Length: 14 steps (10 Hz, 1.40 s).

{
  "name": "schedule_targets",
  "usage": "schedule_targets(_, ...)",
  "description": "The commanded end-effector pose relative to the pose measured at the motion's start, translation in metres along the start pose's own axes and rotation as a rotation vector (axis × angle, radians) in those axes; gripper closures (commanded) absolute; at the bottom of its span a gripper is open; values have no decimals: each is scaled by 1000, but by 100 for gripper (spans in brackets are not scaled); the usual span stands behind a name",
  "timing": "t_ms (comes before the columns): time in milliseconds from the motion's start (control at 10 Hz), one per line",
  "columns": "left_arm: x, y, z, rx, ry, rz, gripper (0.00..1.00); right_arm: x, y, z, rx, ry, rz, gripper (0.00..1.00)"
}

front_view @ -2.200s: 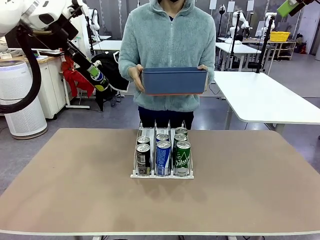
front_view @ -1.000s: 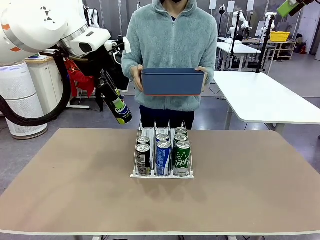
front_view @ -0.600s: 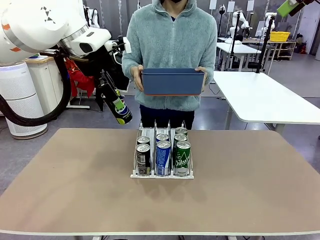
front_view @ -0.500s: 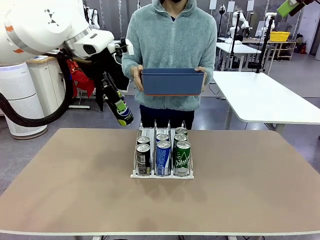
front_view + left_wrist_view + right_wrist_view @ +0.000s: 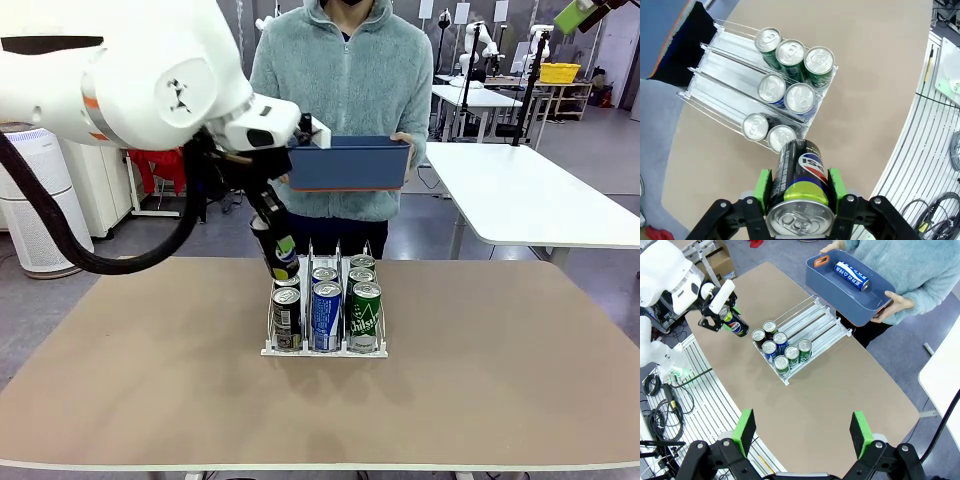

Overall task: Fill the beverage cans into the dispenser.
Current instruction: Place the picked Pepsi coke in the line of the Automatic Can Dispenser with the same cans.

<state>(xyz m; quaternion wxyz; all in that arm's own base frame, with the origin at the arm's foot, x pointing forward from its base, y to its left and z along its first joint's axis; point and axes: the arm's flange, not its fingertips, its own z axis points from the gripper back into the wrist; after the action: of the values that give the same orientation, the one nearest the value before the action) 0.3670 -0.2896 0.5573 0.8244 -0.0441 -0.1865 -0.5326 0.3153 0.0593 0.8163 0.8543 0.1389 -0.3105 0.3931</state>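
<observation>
— Well, what are we risking?
— We're holding the can (image 5: 802, 165) tilted, the left gripper (image 5: 799, 186) clamping its sides, just by the dispenser's (image 5: 725, 55) left lane. Lowering it askew, we're risking knocking the standing cans (image 5: 791, 52). Our right gripper (image 5: 803, 432) is hanging open, empty.
</observation>
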Motion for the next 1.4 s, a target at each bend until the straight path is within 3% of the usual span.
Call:
schedule_targets(0,7,-17,-16,29,44,27,42,-3,2,-2,10,1,6,0)
schedule_targets(200,5,-32,-36,45,121,1,42,-3,2,-2,10,1,6,0)
schedule_targets(600,-3,-45,-80,-46,123,10,42,-3,2,-2,10,1,6,0)
schedule_targets(900,-14,-38,-95,-65,125,26,42,-3,2,-2,10,1,6,0)
schedule_targets(1000,-12,-39,-97,-89,130,-38,42,-3,2,-2,10,1,6,0)
schedule_targets(1300,-8,-41,-94,-61,159,17,42,-3,2,-2,10,1,6,0)
